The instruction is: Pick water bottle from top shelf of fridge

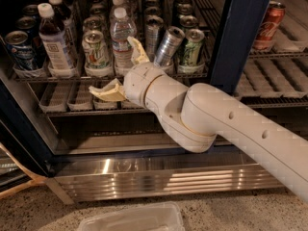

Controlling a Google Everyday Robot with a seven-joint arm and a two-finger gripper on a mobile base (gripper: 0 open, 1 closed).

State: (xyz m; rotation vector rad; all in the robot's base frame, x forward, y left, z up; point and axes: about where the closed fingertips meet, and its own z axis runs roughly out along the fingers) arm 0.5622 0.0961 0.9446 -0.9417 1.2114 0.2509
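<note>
The water bottle [122, 38] stands upright on the top shelf [33, 76] of the fridge [237, 32], clear with a white cap and a pale label. My gripper [121, 70] is open right in front of the bottle's lower part. Its upper finger [137, 50] lies against the bottle's right side. Its lower finger [107, 91] hangs below the shelf's front edge, left of the bottle. The fingers are not closed on anything. My wrist hides the bottle's base.
A dark-liquid bottle [54, 38], a blue can [19, 50], a green-white can [95, 50], a tilted silver can [168, 45] and a green can [192, 46] flank the water bottle. A red can [268, 19] stands beyond the post. A lower rack [67, 99], a steel base panel [159, 178] and a clear floor bin [132, 218] lie below.
</note>
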